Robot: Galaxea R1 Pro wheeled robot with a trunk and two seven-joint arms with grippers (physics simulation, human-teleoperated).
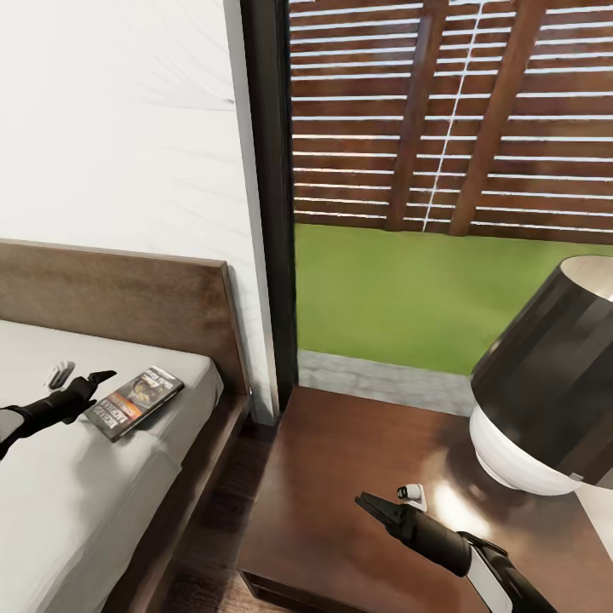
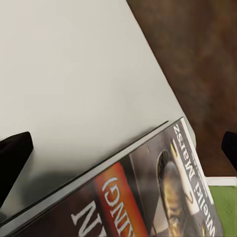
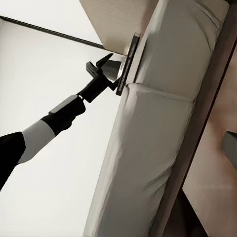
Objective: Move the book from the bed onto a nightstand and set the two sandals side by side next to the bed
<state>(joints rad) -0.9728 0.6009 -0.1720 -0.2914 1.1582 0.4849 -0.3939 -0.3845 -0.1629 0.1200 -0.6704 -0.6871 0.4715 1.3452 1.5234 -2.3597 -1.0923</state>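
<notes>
Head view first: small thin paperback book [image 1: 134, 400] with dark grey cover, white lettering and an orange band, lying flat on the bare light-grey mattress of the dark-brown wooden bed [image 1: 128, 302], close to the headboard and the mattress's edge nearest the nightstand. Black left gripper [image 1: 82, 375] right at the book's near end, fingers spread, both dark-tipped, nothing pinched yet; book just ahead of it, long axis running diagonally away from the hand. Clearly the nearer arm. Black right gripper [image 1: 393, 501] parked well apart over the glossy dark-brown wooden nightstand [image 1: 340, 460], jaws apart and empty, beside a lamp [image 1: 545, 383] with dark shade and rounded white base. Left wrist view: glossy cover of the book [image 2: 148, 192] between the two dark fingertips [image 2: 12, 158], flat matte mattress behind. Right wrist view: soft, rounded mattress flank, book [image 3: 127, 64] seen edge-on, thin and stiff, left gripper [image 3: 106, 69] straddling its end. Looks like a pinch on the book's short edge coming.
</notes>
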